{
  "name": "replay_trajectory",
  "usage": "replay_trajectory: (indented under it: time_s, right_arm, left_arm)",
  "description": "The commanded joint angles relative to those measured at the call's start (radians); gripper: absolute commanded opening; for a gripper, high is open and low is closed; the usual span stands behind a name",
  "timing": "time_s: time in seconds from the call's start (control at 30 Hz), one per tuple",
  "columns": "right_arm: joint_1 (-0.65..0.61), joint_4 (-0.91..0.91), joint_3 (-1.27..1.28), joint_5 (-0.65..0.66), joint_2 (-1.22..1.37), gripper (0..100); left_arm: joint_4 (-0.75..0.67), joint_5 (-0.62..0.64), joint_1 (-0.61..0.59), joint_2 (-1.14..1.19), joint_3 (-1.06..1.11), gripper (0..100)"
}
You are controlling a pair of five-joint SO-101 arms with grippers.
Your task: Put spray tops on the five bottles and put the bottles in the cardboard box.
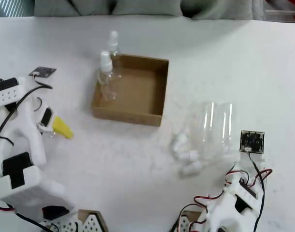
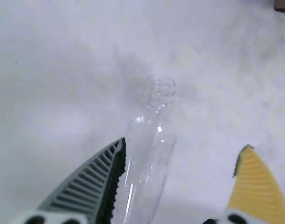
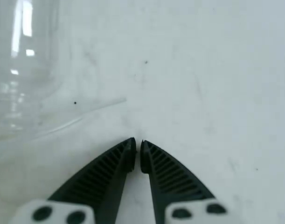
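My left gripper (image 2: 182,145) is open over the table, one grey finger and one yellow. An uncapped clear bottle (image 2: 150,149) lies between them, close to the grey finger, its neck pointing away from the wrist. From above, the yellow finger (image 1: 63,128) shows at the table's left. My right gripper (image 3: 137,148) is shut on nothing, just above the bare table beside a lying clear bottle (image 3: 21,70). Two clear bottles (image 1: 216,124) lie right of the cardboard box (image 1: 157,92). Loose spray tops (image 1: 185,153) lie in front of them. Two topped bottles (image 1: 106,72) stand at the box's far left corner.
The right arm (image 1: 234,200) sits at the near right edge with a small circuit board (image 1: 252,140) above it. Another small board (image 1: 42,72) lies at the far left. Bare table stretches between the box and the left arm (image 1: 19,164).
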Motion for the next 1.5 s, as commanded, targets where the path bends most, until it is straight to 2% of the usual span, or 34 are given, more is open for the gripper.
replay_trajectory:
  time_s: [0.0, 0.1, 0.57, 0.83, 1.2, 1.37, 1.47]
  right_arm:
    - [0.001, 0.008, 0.009, 0.008, -0.01, 1.7]
    - [0.001, 0.008, 0.009, 0.008, -0.01, 1.7]
    - [0.001, 0.008, 0.009, 0.008, -0.01, 1.7]
    - [0.001, 0.008, 0.009, 0.008, -0.008, 1.7]
    - [0.001, 0.008, 0.009, 0.008, -0.007, 1.7]
    - [0.001, 0.008, 0.009, 0.008, -0.007, 1.7]
    - [0.001, 0.008, 0.009, 0.008, -0.007, 1.7]
  left_arm:
    - [0.015, -0.014, -0.001, -0.079, -0.058, 39]
    - [0.015, -0.017, -0.001, -0.09, -0.058, 38]
    - [0.006, -0.239, 0.007, -0.087, -0.008, 38]
    - [-0.138, -0.221, 0.045, -0.088, 0.126, 38]
    - [-0.141, -0.224, 0.039, -0.087, 0.14, 38]
    - [-0.152, -0.227, 0.044, -0.088, 0.212, 38]
    - [-0.21, -0.227, 0.044, -0.088, 0.256, 38]
